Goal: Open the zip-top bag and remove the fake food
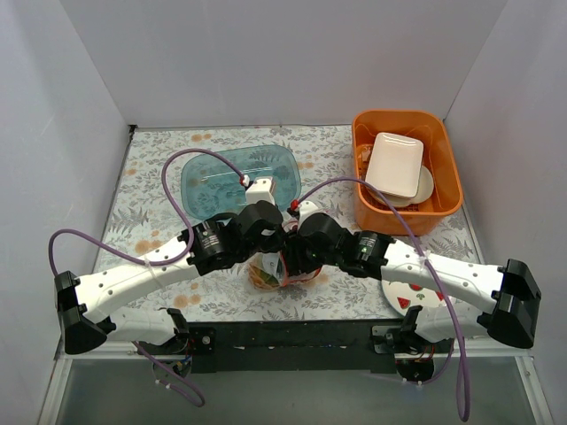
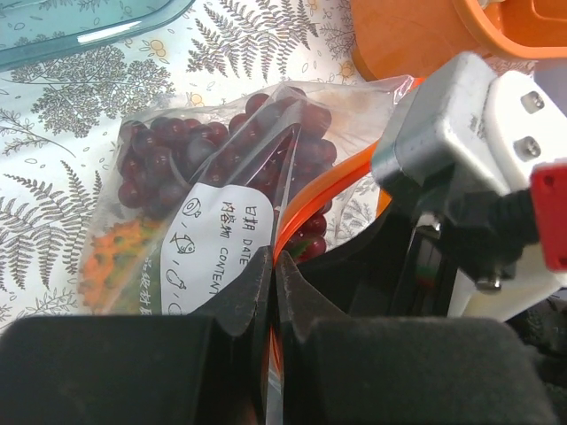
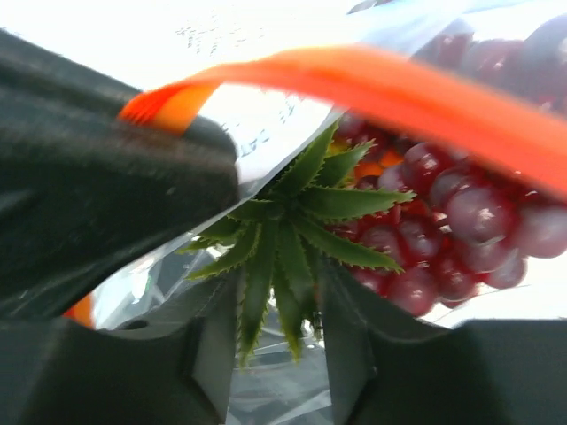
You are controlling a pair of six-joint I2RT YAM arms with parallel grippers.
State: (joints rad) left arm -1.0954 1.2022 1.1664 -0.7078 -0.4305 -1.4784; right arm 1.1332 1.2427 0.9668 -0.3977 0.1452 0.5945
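The zip-top bag [image 1: 268, 274] is held up between the two arms, its orange-red zip strip [image 2: 330, 189] pulled apart into an open mouth. My left gripper [image 2: 275, 266] is shut on one side of the strip, beside the white label. Dark purple grapes [image 2: 195, 150] and the orange pineapple body [image 2: 115, 257] show through the plastic. My right gripper [image 3: 279, 341] reaches into the bag mouth under the strip [image 3: 399, 88]. Its fingers [image 3: 347, 345] press both sides of the pineapple's green leaves [image 3: 283, 230], and grapes [image 3: 461, 221] lie just right of them. In the top view both grippers [image 1: 285, 257] meet over the bag.
A translucent teal tray [image 1: 221, 173] lies behind the left gripper. An orange bin [image 1: 447, 190] at the back right holds white dishes [image 1: 394, 164]. A watermelon-printed plate [image 1: 416, 288] sits under the right arm. White walls close in three sides.
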